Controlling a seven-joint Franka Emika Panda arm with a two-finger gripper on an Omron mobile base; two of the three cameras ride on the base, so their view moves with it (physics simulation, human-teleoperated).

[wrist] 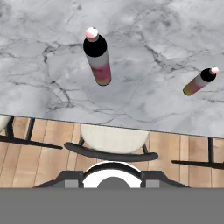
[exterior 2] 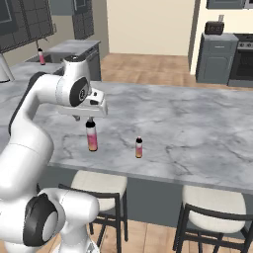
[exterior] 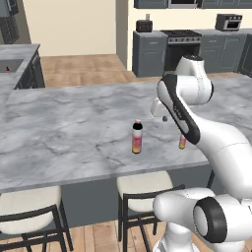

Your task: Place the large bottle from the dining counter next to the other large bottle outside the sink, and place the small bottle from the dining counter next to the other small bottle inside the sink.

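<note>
The tall pink-and-dark large bottle (exterior 2: 91, 136) stands upright on the grey marble bench (exterior 2: 197, 118), ahead of the pincer (exterior 2: 90, 118); whether its jaws are spread I cannot tell.

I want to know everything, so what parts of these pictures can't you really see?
- Small bottle: in the left base view the arm covers most of it.
- Pincer: in the right base view, too small to tell open from shut.
- Labels on the large bottle: too blurry to read in the hand view.
- Sink: cut off by the left base view's edge; inside hidden.
- Stools: cut off by the counter in the hand view.
</note>
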